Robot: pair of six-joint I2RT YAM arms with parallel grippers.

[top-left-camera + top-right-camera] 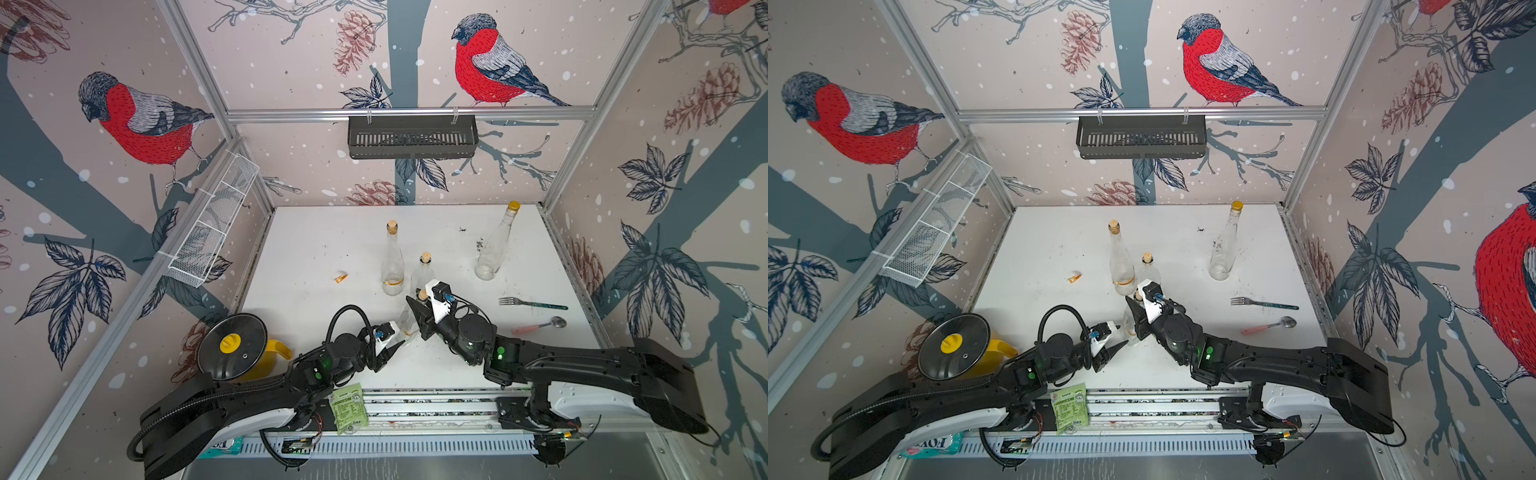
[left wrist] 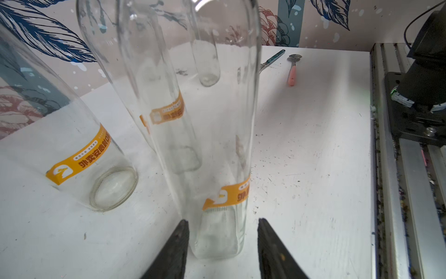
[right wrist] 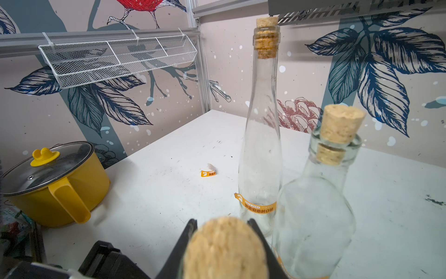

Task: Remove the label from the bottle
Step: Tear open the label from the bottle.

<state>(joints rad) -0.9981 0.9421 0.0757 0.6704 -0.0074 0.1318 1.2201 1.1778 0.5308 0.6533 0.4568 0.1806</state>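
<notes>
The bottle (image 1: pixel 408 320) is held up off the worktop near the middle of its front edge, leaning a little. The right gripper (image 1: pixel 417 305) has its jaws clamped on the bottle's neck just under the cork (image 3: pixel 224 248), which fills the bottom of the right wrist view. The label (image 2: pixel 226 195), an orange band, sits low on the glass just above the base. The left gripper (image 2: pixel 223 220) is down at that base with its jaws apart, one on each side of the glass. One jaw is right against it and the other stands off with a clear gap.

Just behind, toward the middle of the worktop, stand a tall corked bottle (image 1: pixel 392 266) and a short corked bottle (image 1: pixel 423 272), each with its own orange band. A capped bottle (image 1: pixel 496 245) with a yellow top stands toward the back right corner. A loose orange scrap (image 1: pixel 341 277) lies left of the tall one. Near the right edge lie a fork (image 1: pixel 534 304) and a pink-handled spoon (image 1: pixel 540 326). A yellow pot (image 1: pixel 272 353) with a glass lid (image 1: pixel 232 347) sits at the front left corner.
</notes>
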